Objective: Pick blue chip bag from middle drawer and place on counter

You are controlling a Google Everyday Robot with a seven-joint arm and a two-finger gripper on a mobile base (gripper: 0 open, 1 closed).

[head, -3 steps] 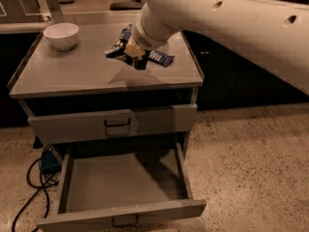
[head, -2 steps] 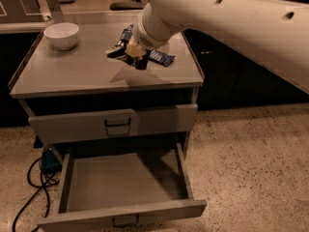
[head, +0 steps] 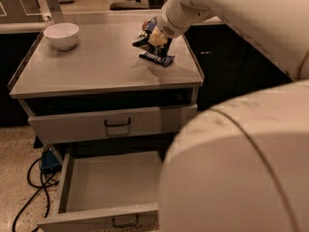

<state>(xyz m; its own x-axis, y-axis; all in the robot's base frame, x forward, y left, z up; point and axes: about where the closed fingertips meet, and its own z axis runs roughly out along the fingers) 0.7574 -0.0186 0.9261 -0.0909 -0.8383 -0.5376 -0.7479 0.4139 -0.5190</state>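
Holding blue chip bag [head: 162, 46] in clenched gripper [head: 141, 37] | over counter [head: 96, 66] near right edge | middle drawer [head: 111, 185] open

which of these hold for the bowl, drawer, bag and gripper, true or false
1. The bowl sits on the counter. True.
2. The lower drawer is shut. False: it is pulled out.
3. The gripper is at the chip bag, above the counter's back right part. True.
4. The chip bag lies in the lower drawer. False: it is up at the gripper, over the counter.
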